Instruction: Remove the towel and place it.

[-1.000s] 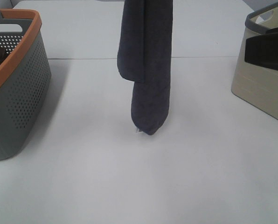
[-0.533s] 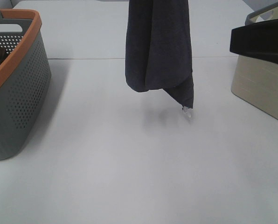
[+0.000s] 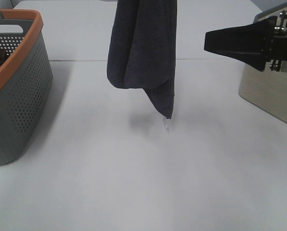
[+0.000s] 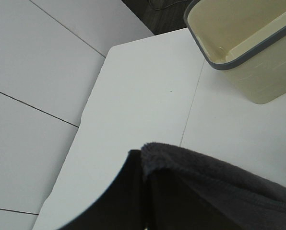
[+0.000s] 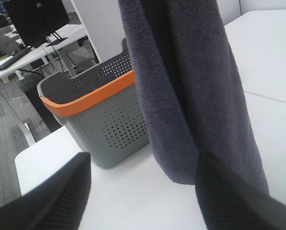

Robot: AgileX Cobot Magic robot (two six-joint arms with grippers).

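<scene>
The dark charcoal towel [image 3: 143, 48] hangs bunched from above the table's middle, its top out of the exterior high view. Its lowest corner, with a small white tag [image 3: 167, 122], dangles just above the tabletop. The left wrist view shows my left gripper [image 4: 142, 201] shut on the towel's [image 4: 220, 191] upper fold. My right gripper [image 3: 209, 42] reaches in from the right at the towel's mid height, a short gap away. In the right wrist view its fingers [image 5: 47, 201] stand open, with the towel [image 5: 191, 86] hanging ahead between them and not touching.
A grey perforated basket [image 3: 23, 91] with an orange rim stands at the left edge, brownish cloth inside. It also shows behind the towel as the grey basket [image 5: 104, 110]. A beige bin [image 3: 268, 91] stands at the right, seen too as the beige bin [image 4: 248, 52].
The towel has swung, ending slightly left with its tagged corner hanging free. My right gripper has moved left into view toward the towel.
</scene>
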